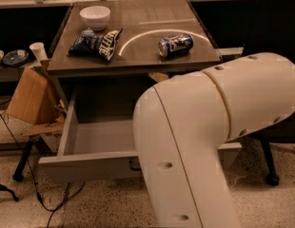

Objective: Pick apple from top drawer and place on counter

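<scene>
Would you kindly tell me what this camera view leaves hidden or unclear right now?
Apple: unseen in the camera view; the white arm covers the right of the open top drawer.
Gripper: mostly hidden; the arm fills the foreground.
Drawer handle: mostly behind the arm.
Can on the counter: label too small to read.

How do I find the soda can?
Look at the counter above the top drawer. By the pale arc's right end lies the soda can, blue, on its side, unlike the bowl and bags. The gripper is mostly hidden behind the arm.
</scene>
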Robot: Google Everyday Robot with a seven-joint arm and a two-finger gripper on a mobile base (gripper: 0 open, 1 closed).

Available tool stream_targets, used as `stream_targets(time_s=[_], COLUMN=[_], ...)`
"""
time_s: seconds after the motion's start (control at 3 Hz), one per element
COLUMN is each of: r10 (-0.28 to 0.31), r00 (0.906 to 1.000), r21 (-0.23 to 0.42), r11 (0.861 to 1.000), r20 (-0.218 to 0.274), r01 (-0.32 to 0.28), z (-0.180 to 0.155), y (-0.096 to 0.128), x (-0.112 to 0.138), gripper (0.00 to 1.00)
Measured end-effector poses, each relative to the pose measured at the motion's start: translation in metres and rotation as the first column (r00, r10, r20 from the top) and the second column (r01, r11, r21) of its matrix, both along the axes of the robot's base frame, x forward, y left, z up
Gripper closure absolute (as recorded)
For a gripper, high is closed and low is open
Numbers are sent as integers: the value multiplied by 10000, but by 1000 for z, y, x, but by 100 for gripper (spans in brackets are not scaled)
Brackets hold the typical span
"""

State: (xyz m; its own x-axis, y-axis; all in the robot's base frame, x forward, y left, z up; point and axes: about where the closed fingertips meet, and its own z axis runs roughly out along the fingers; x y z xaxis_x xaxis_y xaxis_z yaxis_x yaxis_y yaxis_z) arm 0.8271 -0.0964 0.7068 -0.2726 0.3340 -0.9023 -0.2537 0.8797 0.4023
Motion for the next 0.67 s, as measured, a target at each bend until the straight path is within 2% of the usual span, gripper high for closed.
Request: stream_targets(time_s=[0.67], r10=[-37], r00=[9997], r21=[-119], r11=[9999], r20=[-223], r01=[35], z=[-4], y=[-2], x=[-18], gripper=[0])
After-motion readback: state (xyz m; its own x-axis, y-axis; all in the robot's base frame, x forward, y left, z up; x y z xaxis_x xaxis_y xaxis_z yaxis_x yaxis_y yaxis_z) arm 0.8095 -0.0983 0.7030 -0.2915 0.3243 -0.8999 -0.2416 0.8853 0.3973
